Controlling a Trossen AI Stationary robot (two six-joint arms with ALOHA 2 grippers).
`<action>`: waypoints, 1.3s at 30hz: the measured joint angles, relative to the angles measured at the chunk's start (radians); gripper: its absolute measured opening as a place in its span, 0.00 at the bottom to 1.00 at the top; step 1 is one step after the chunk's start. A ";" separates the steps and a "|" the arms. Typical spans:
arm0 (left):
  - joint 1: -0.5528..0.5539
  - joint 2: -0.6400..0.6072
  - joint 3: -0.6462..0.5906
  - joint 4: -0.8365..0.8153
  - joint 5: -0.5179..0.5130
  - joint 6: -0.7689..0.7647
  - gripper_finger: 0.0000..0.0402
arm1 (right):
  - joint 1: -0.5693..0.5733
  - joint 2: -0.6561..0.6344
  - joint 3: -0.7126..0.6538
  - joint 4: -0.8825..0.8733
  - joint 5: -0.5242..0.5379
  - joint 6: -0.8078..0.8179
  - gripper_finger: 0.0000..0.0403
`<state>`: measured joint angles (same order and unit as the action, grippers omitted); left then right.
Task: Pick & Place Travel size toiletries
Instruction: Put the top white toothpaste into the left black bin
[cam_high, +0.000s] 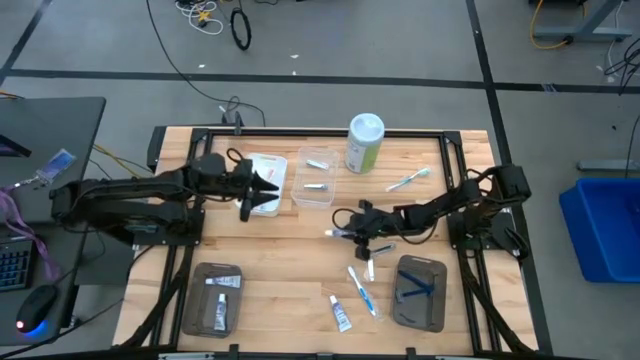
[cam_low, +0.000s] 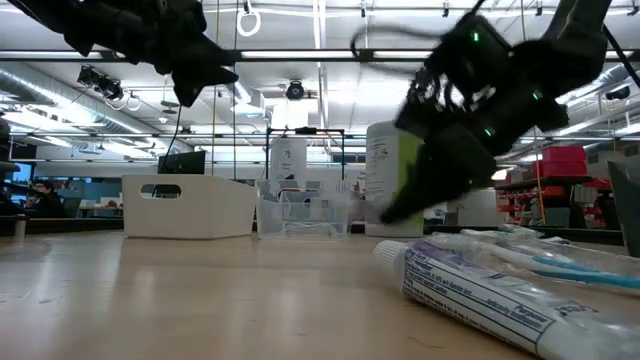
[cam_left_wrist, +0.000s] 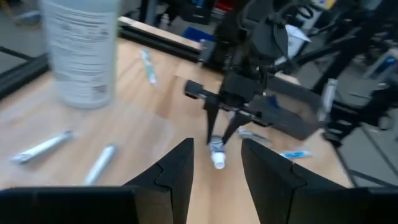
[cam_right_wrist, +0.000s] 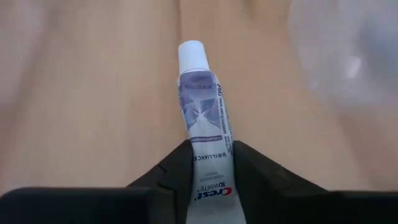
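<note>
My right gripper hovers over the table's middle, shut on a small white-and-purple toothpaste tube. My left gripper moves, part open, above the white tray, its fingers pointing toward the right gripper. Loose toiletries lie flat on the wood: a toothbrush near the far right, and toothbrushes and a tube near the front edge. Two silvery nail clippers lie in the clear tray. My right gripper pinches the toothpaste tube between its two fingers on the printed rear half, near the flat end. It comes from the table's right, slanting down. The tube lies along the fingers, and its white cap sticks out ahead toward the table's left.
A tall green-and-white canister stands at the far edge beside the clear tray. Grey trays sit near the front left and front right, each with items inside. In the low view a tube lies close to the camera.
</note>
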<state>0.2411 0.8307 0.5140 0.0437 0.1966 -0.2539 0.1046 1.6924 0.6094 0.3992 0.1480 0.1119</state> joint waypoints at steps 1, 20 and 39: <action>-0.017 0.009 0.000 0.017 0.000 -0.012 0.35 | 0.009 -0.002 0.022 0.010 0.035 -0.019 0.27; -0.181 0.451 0.000 0.393 -0.019 0.251 0.35 | 0.040 -0.004 0.231 -0.008 0.241 -0.434 0.27; -0.185 0.547 0.002 0.507 -0.148 0.340 0.34 | 0.005 -0.006 0.227 -0.006 0.219 -0.358 0.26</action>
<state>0.0565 1.3773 0.5156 0.5504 0.0485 0.0861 0.1101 1.6867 0.8368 0.3930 0.3665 -0.2465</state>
